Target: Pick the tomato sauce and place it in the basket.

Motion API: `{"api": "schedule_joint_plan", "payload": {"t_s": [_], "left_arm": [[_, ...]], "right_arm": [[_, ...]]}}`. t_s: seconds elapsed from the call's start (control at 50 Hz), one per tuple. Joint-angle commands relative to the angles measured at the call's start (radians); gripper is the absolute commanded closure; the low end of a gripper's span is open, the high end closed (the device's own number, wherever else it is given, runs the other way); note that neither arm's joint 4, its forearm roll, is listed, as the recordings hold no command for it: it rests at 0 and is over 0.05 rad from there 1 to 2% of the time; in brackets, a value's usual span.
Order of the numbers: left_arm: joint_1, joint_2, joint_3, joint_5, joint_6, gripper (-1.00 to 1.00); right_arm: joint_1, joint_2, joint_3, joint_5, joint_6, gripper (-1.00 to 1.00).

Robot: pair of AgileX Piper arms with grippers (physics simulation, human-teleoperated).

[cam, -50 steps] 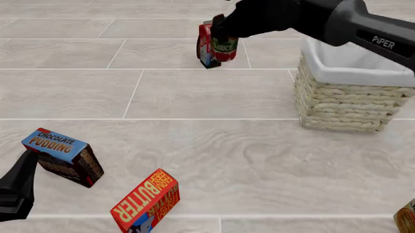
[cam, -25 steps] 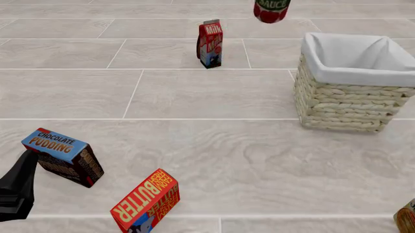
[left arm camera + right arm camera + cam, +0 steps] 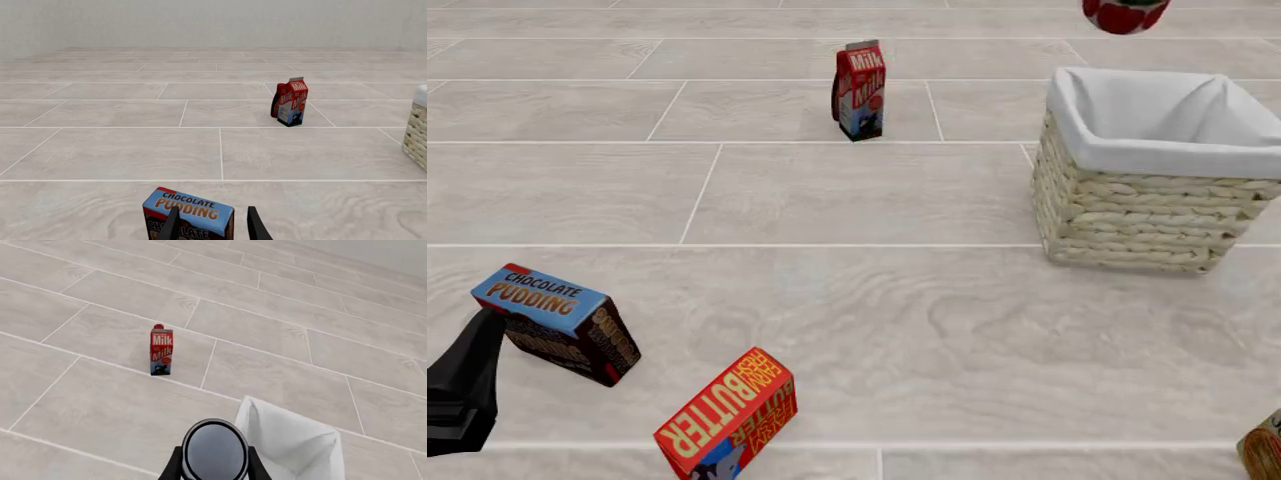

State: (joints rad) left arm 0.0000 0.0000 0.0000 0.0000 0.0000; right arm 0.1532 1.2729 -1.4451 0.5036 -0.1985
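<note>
The tomato sauce (image 3: pixel 1124 12) hangs at the top edge of the front view, above and just beyond the basket (image 3: pixel 1154 180); only its red lower part shows there. In the right wrist view my right gripper (image 3: pixel 215 461) is shut on the can, whose dark metal top (image 3: pixel 215 449) sits between the fingers (image 3: pixel 175 466). The white-lined basket (image 3: pixel 293 442) lies just below and beside it. My left gripper (image 3: pixel 461 388) rests low at the near left, open, with nothing held.
A red and blue milk carton (image 3: pixel 858 90) stands upright at the back. A chocolate pudding box (image 3: pixel 558 322) lies right in front of the left gripper (image 3: pixel 212 226). A butter box (image 3: pixel 731 415) lies tilted nearby. Another object (image 3: pixel 1265 445) shows at the near right edge.
The tomato sauce has been lifted from beside the milk carton and carried up and to the right, toward the basket. The right arm has left the front view. The left arm stayed still.
</note>
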Motion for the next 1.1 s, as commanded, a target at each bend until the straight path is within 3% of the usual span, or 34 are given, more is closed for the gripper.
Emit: {"api": "schedule_joint_plan", "payload": {"t_s": [0.02, 0.58, 1.1], "left_arm": [[0.0, 0.0, 0.0, 0.0, 0.0, -1.0], [0.0, 0.0, 0.0, 0.0, 0.0, -1.0], [0.0, 0.0, 0.0, 0.0, 0.0, -1.0]], "right_arm": [[-0.082, -0.074, 0.069, -0.009, 0.024, 1.0], [-0.224, -0.075, 0.201, -0.102, 0.056, 1.0], [-0.263, 0.038, 0.181, -0.165, 0.098, 1.0]]}}
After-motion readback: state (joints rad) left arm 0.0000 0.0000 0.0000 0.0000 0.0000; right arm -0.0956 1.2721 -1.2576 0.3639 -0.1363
